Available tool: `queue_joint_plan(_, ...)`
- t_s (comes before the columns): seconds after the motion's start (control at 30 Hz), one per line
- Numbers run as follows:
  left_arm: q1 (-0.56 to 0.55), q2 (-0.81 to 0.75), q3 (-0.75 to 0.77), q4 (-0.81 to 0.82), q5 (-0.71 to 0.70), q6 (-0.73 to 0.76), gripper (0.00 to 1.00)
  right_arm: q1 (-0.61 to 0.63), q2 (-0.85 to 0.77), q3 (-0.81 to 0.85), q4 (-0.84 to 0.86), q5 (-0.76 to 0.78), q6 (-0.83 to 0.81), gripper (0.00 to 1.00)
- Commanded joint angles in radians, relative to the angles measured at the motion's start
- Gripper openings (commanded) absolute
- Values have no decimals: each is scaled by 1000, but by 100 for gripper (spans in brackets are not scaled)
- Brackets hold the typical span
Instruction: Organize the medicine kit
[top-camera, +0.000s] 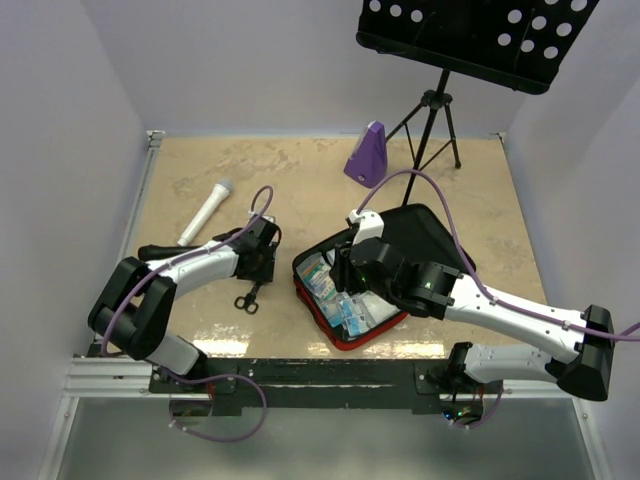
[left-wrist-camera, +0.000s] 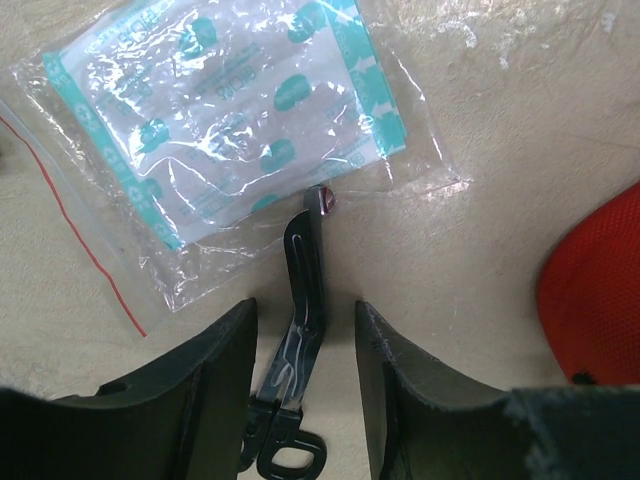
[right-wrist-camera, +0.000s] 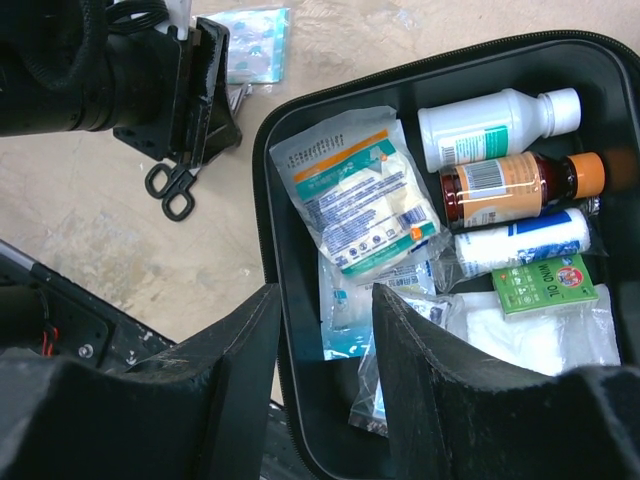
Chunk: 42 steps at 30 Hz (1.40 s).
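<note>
The medicine kit lies open near the front of the table, red-rimmed with a black lining, its lid folded back. Inside are a white bottle, a brown bottle, a bandage roll, a green box and a gauze packet. My right gripper hovers open over the kit's left wall, one finger outside and one inside. Black scissors lie flat on the table, left of the kit. My left gripper stands open astride their blades without touching them.
A clear bag of plasters lies just beyond the scissors' tip. A white microphone rests at the left, and a purple metronome-shaped object and a music stand are at the back. White walls enclose the table.
</note>
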Motion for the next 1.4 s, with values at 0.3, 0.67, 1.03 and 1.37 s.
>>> queue_joint_plan(0.3, 1, 53, -3, 10, 6, -31, 39, 1, -43, -17, 33, -1, -1, 47)
queue_joint_plan(0.67, 1, 59, -9, 7, 23, -27, 30, 1, -48, -18, 31, -2, -1, 47)
queue_joint_plan(1.03, 0, 60, -9, 1, 23, -27, 13, 0, -58, -21, 25, 1, -1, 47)
queue_joint_plan(1.37, 1, -36, -16, -27, 28, -42, 0, 1, -55, -26, 33, -1, -1, 47)
